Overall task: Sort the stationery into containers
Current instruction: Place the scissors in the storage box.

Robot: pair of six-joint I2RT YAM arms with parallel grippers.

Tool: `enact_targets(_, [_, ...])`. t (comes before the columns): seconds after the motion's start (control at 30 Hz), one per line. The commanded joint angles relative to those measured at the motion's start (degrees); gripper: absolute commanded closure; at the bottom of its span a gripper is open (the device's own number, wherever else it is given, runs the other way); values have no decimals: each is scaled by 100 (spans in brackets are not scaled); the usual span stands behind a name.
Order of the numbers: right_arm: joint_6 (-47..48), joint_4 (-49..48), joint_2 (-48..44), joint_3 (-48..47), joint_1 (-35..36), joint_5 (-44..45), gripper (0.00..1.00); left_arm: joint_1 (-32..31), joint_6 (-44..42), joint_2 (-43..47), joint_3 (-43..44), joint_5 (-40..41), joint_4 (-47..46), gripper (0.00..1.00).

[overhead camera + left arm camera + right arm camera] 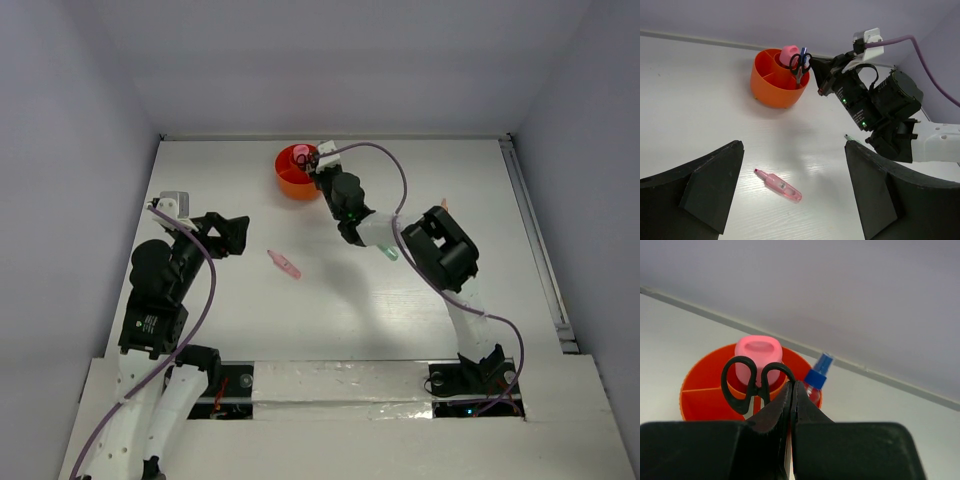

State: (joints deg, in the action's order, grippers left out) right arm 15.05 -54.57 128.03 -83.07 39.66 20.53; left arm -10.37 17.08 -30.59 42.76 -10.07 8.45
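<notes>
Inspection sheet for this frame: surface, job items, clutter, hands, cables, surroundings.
Surface: white table, no spills seen.
Job's things: orange tub near the far wall holds black scissors, pink piece, blue-capped tube; pink marker loose mid-table; green piece beside the right arm.
Clutter: nothing seen.
Hands: left hand open, empty, above the table; right hand shut at the scissors' handles, contact unclear.
Cables: purple cable looped along each arm.
Surroundings: pale walls on three sides.
</notes>
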Motion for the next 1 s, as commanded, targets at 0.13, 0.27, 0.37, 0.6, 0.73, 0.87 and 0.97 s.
enact_targets(0.13, [-151,-406,-445,326,-151,381,100,97,-29,-17,-22,-101,-282,20])
enact_targets(0.27, [-178,-344,-489,396,-256,530,99,97,-21,-44,-31,-127,-291,20])
enact_targets(0.37, [-265,-336,-603,502,-362,461,96,97,-21,-88,-22,-171,-309,20])
enact_targets(0.6, [-353,-283,-797,756,-362,153,80,149,-12,-149,-31,-242,-335,20])
enact_targets(0.73, [-572,-186,-885,932,-362,-84,77,149,-12,-158,-40,-259,-335,20])
enact_targets(0.87, [-783,-160,-1025,1152,-362,-173,73,149,-12,-167,-31,-277,-344,20])
enact_targets(0.97, [-933,15,-1236,1179,-362,-190,66,149,-3,-167,-31,-277,-344,20])
